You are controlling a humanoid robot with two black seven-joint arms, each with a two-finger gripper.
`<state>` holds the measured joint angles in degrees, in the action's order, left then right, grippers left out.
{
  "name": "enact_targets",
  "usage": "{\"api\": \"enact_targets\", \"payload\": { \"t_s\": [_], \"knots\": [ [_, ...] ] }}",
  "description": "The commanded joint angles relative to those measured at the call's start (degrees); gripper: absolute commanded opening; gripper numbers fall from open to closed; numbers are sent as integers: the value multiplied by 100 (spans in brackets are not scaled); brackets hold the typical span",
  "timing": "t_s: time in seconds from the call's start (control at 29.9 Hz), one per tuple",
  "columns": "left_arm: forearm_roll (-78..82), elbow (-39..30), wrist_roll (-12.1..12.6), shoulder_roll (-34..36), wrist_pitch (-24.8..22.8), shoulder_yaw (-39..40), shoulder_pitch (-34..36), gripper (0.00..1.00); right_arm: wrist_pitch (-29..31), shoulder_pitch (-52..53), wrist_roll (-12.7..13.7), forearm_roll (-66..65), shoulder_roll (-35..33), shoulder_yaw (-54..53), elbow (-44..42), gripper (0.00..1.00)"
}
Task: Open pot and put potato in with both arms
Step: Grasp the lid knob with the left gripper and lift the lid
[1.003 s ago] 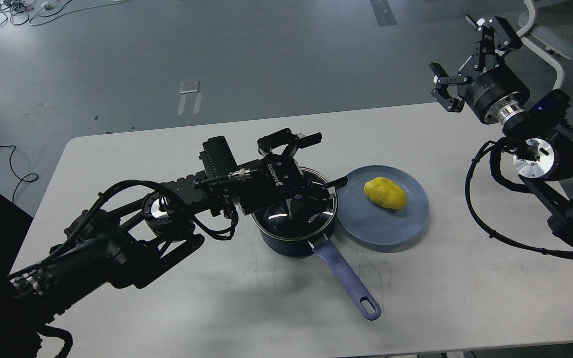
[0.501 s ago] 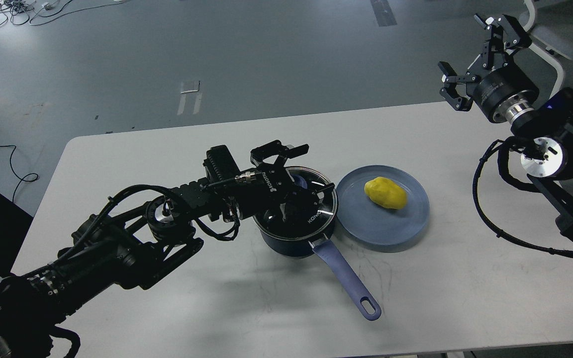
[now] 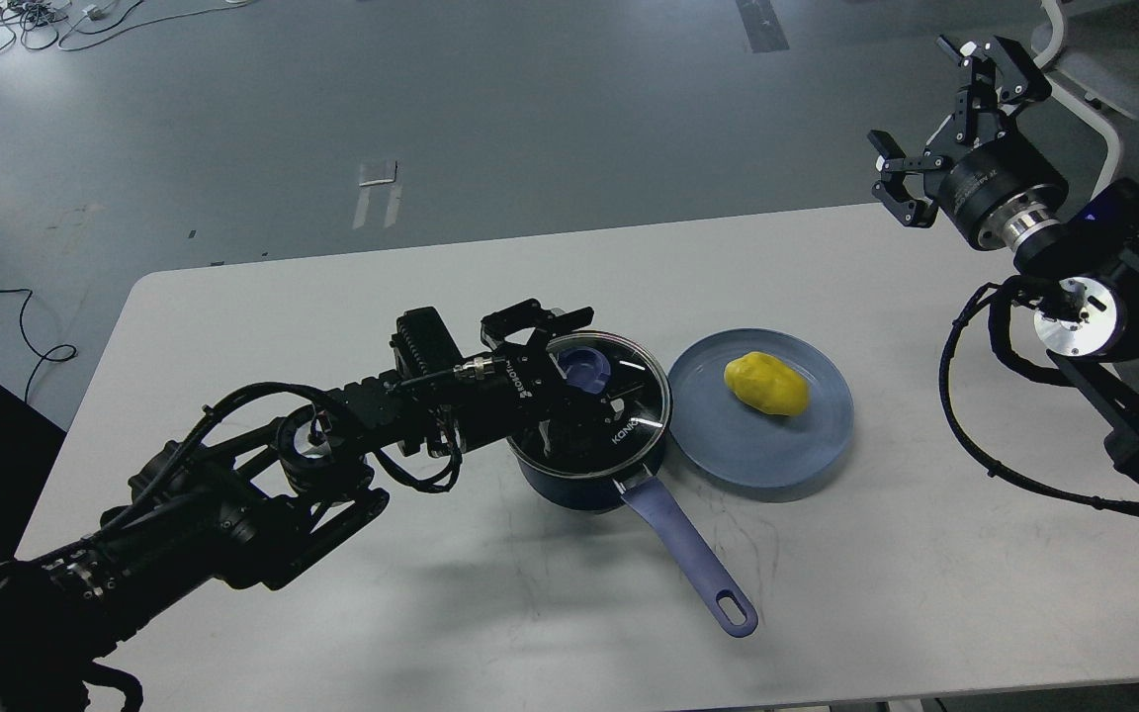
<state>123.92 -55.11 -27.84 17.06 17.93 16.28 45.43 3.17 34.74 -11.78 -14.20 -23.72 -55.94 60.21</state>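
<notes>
A dark blue pot (image 3: pixel 579 480) with a glass lid (image 3: pixel 634 400) and a long blue handle (image 3: pixel 693 559) stands mid-table. The lid's blue knob (image 3: pixel 584 364) shows between the fingers of my left gripper (image 3: pixel 589 358), which is low over the lid, open, with a finger on either side of the knob. A yellow potato (image 3: pixel 765 383) lies on a blue-grey plate (image 3: pixel 757 460) right of the pot. My right gripper (image 3: pixel 935 114) is open and empty, held high beyond the table's far right corner.
The white table (image 3: pixel 332 297) ends close behind the pot. The pot handle points toward the front edge. My right arm's cable loop (image 3: pixel 965 415) hangs over the table's right side. A chair (image 3: pixel 1103 69) stands at the far right.
My left gripper has come down and drawn back to the left, from above the lid to around the knob. My right gripper has shifted slightly down and right.
</notes>
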Motion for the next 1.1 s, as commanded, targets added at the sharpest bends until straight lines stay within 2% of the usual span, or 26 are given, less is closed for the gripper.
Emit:
{"api": "enact_targets", "payload": {
  "t_s": [0.0,0.5,0.74,1.07],
  "knots": [
    [0,9,-2,8,0,-2,-51,98,0,-3,0,-4,-1,-5,0,100],
    [-412,44,-2,192,-9,-90,-192,97,0,-29,0,-4,7,21,-18,100],
    [-773,44,-11,315,-18,-90,-201,89,0,-47,0,-4,-1,30,-18,100],
    [-782,36,-16,359,0,-328,-192,89,0,-47,0,-4,-1,118,-18,100]
  ]
}}
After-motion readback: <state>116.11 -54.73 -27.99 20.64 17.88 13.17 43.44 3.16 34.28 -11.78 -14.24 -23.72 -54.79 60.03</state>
